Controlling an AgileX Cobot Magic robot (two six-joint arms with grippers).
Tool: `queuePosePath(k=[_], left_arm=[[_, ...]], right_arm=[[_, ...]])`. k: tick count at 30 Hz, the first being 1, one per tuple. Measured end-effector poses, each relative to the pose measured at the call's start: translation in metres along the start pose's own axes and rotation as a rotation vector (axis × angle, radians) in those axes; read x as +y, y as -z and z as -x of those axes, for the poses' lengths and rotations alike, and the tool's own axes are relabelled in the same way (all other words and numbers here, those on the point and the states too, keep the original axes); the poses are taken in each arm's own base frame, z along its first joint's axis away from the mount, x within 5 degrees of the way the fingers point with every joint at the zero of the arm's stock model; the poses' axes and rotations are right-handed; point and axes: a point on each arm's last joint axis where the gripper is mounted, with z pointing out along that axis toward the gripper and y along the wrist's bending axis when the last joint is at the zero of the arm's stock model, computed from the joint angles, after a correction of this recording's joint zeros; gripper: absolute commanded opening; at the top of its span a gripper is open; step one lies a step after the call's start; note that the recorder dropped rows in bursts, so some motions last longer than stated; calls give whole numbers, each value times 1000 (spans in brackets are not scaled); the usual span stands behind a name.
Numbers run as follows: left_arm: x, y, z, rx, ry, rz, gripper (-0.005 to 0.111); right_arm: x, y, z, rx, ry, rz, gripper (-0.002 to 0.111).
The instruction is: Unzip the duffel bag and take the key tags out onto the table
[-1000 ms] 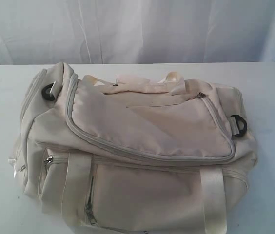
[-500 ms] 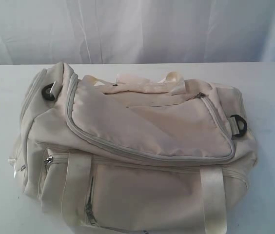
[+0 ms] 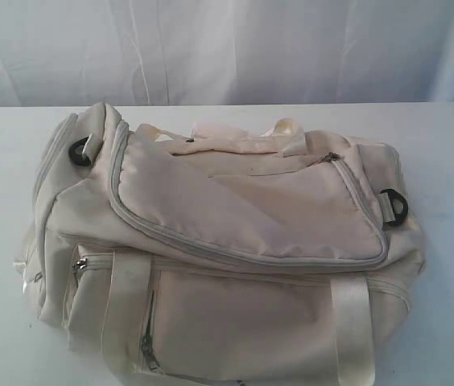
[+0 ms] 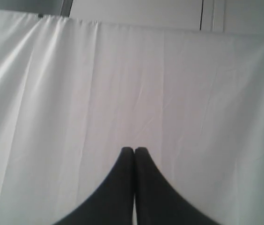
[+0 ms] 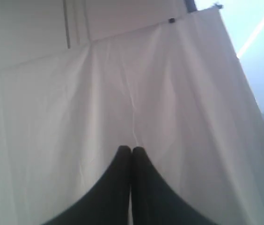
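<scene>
Only the arms have moved since the earlier frames: the bag sits as it did. One large cream-white fabric duffel bag (image 3: 235,241) fills the centre and lower part of the exterior view. It lies on the plain white flat table (image 3: 452,161), its near edge cut off by the bottom of the frame. Nearest, two pale webbing straps (image 3: 350,322) run down its front face, one at lower left and one at lower right. A short vertical pocket zipper (image 3: 148,326) sits beside the left one. Above them, one long grey main zipper (image 3: 211,251) curves around the top flap and is closed, so whatever is inside is hidden. Two black strap rings (image 3: 80,153) show, one at the bag's upper left end and one at its right end. Cream carry handles (image 3: 235,138) lie along the far side. Behind the table hangs a white pleated curtain (image 3: 227,48). In the wrist views, the left gripper (image 4: 134,150) and right gripper (image 5: 131,149) each show two dark fingers pressed together on nothing, facing white cloth.
</scene>
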Motion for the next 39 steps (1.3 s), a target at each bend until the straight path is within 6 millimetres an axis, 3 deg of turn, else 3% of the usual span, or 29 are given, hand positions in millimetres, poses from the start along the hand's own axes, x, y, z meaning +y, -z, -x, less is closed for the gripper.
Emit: queuePosePath(k=[3,8,14,18,22,28,34,39], left_arm=[[-6,-24,14,133,19,3,0],[-17,-73,26,420,-57,-10,0],[-33,-127,3,949,-159,-121,0],[-70,-149,-15,1215,-196,-468,0],[-107,-149,-38,1392,-182,-839,0],[-124,-140,-65,1499,-188,-1025,0],[-124,-132,-77,1530,-189,-1031,0],[-129,-129,-76,1523,-186,-1061,0]], right_arm=[[1,-19,5,120,-85,-70,0],[14,-68,-2,511,-78,-92,0],[30,-134,-23,1060,100,-6,0],[46,-181,-46,1337,137,167,0],[67,-225,-63,1506,151,360,0],[74,-277,-118,1712,278,418,0],[72,-304,-186,1785,406,390,2],[66,-303,-244,1830,437,390,22]])
